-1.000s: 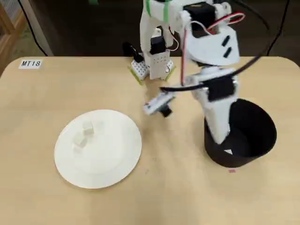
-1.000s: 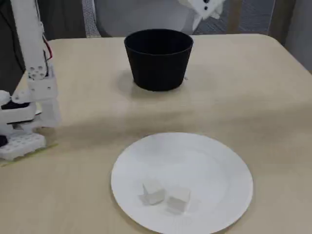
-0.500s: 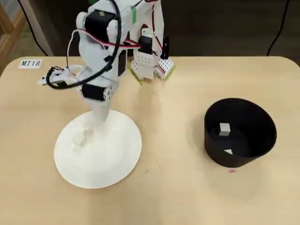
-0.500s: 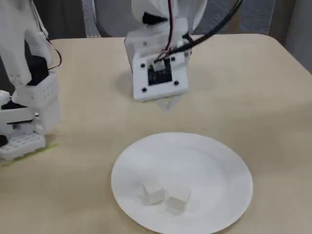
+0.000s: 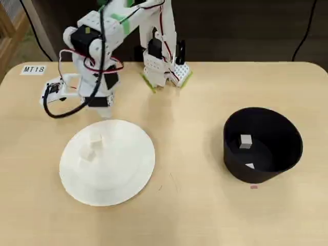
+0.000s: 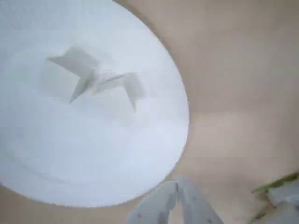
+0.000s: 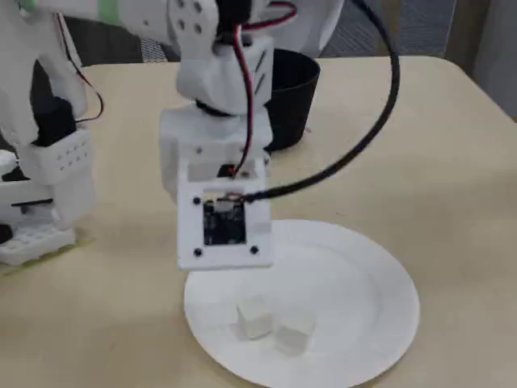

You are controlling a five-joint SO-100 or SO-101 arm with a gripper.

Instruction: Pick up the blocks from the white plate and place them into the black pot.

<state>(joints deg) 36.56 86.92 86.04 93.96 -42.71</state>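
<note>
Blocks: two small white cubes (image 5: 91, 148) lie touching each other on the white plate (image 5: 128, 174), toward the plate's left part in the overhead view and near its front edge in the fixed view (image 7: 275, 325); two more pale blocks (image 5: 246, 141) already lie on the floor of the black pot (image 5: 287, 154), which stands well apart on the right of the tabletop (image 5: 195, 205) in the overhead view. The arm's head hangs over the plate's rim nearest the base, its wrist camera looking down on the pair (image 6: 96, 79). The fingers (image 6: 176, 200) enter the wrist view from the bottom edge with their tips drawn together and nothing between them; they stand near the plate's rim, apart from the cubes. Each cube appears rigid, very light and smooth-faced, so it would likely skid on the plate or tip if nudged from one side. The sound hold is judged to be across two opposite flat faces, not across corners. Because the cubes touch, one finger must come down on a free outer face and the other into the seam or past the neighbour; taking the cube that offers two free parallel faces seems the safer choice. White on white leaves edges faint, so alignment needs care.
</note>
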